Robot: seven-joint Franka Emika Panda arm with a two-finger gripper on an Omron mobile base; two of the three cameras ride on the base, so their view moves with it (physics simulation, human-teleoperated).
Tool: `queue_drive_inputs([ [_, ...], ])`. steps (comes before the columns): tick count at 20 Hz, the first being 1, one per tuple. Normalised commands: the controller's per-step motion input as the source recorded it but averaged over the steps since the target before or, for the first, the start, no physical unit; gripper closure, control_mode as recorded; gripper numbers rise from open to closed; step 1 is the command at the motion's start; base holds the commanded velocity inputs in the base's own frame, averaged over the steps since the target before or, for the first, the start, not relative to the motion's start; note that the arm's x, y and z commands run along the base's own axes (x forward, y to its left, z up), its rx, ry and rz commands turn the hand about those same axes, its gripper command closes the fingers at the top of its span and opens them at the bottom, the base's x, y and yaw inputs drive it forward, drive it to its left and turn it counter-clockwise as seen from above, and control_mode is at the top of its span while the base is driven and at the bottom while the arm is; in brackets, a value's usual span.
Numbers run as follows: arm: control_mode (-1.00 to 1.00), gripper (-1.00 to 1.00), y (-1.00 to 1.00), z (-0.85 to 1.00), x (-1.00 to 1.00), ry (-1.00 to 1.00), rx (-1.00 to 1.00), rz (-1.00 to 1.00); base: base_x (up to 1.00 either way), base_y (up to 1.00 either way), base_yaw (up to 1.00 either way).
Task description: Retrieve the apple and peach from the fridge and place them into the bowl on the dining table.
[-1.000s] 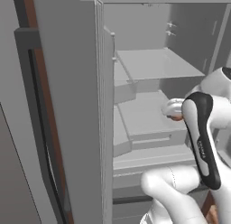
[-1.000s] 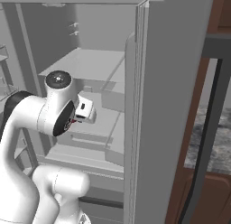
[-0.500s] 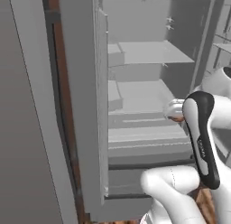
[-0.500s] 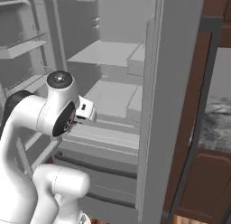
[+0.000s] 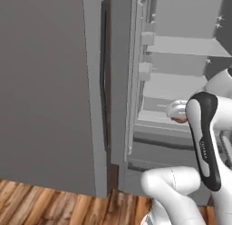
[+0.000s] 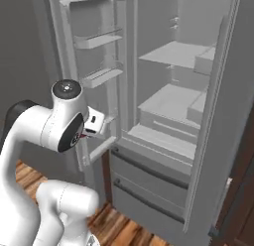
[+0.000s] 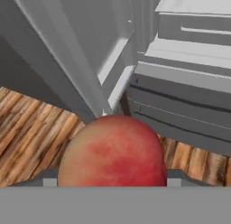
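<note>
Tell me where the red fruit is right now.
The red fruit sits at the bottom centre of the hand view, close against the tool, above the wooden floor and in front of the open fridge and its lower drawers.

Wooden plank floor (image 7: 31, 128), grey walls.

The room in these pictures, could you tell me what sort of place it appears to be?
Most likely a home kitchen, rendered in simulation. A tall grey fridge stands with its door open, showing pale shelves and two lower drawers, over a wood-plank floor. The hand view shows a red fruit close to the camera.
</note>
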Motion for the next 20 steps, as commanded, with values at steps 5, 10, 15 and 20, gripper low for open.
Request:
queue_drive_inputs([
  [5, 1.0, 1.0, 0.0, 0.0, 0.0, 0.0, 0.0, 0.0, -0.43, 0.48, 0.71],
  [10, 1.0, 1.0, 0.0, 0.0, 0.0, 0.0, 0.0, 0.0, -0.1, 0.59, 0.75],
  [15, 1.0, 1.0, 0.0, 0.0, 0.0, 0.0, 0.0, 0.0, 0.25, 0.63, 0.68],
  [20, 1.0, 1.0, 0.0, 0.0, 0.0, 0.0, 0.0, 0.0, 0.82, 0.55, 0.58],
])
